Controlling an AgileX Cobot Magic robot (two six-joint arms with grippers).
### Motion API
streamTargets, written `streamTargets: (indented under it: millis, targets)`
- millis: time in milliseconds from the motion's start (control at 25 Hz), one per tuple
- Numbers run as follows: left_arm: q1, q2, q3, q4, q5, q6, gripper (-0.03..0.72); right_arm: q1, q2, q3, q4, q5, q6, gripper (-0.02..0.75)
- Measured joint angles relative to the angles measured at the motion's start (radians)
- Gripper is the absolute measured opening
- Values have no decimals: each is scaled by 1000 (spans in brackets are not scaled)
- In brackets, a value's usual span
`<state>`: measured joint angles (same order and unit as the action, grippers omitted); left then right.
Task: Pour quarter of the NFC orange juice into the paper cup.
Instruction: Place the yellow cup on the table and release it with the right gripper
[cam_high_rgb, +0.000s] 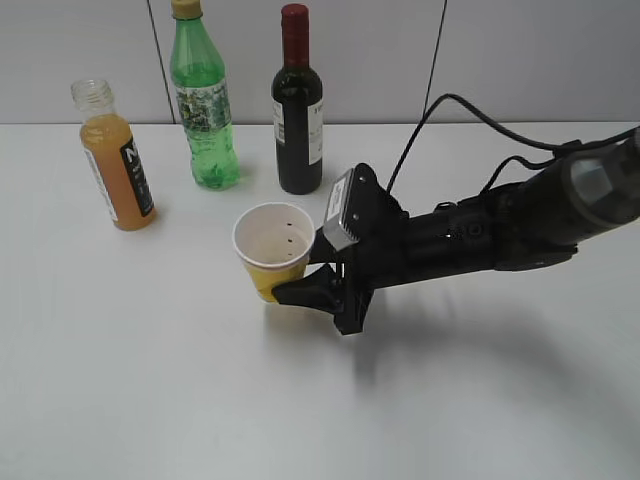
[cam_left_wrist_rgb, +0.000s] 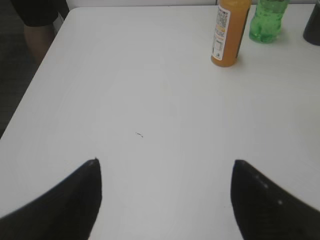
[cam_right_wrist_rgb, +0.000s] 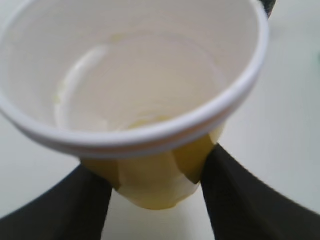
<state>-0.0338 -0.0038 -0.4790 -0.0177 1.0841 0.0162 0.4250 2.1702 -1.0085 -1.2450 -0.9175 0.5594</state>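
Steadying the paper cup (cam_high_rgb: 272, 248) before any juice is poured.

Left of the cup, the NFC orange juice (cam_high_rgb: 117, 160) stands capless and untouched; the left gripper (cam_left_wrist_rgb: 165, 192), its jaws apart, should probably take it mid-body and tip slowly. Behind the cup stand one green bottle (cam_high_rgb: 203, 100) and one wine bottle (cam_high_rgb: 297, 103). Right of the cup, the right gripper (cam_high_rgb: 300, 278) clamps its lower wall, holding it just above the surface (cam_high_rgb: 150, 380). Count: three bottles, one cup.

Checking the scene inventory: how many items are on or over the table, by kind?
Bottles: 3 – clear plastic bottle of orange juice, green plastic bottle, dark glass wine bottle
Cups: 1 – yellow paper cup with white inside, gripped in the right tool
Total: 4
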Motion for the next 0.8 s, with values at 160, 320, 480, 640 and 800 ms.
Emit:
streamTargets:
  millis: [160,320,480,640,800]
  targets:
    - [0,0,0,0,0,0,588,0,30,-9,-1,50,3,430]
    - [0,0,0,-1,0,0,588,0,49,-10,-2,58,7,430]
    - [0,0,0,-1,0,0,588,0,53,-10,-2,63,44,464]
    - [0,0,0,-1,0,0,588,0,51,-11,-2,105,54,633]
    - [0,0,0,-1,0,0,588,0,15,-11,-26,196,98,646]
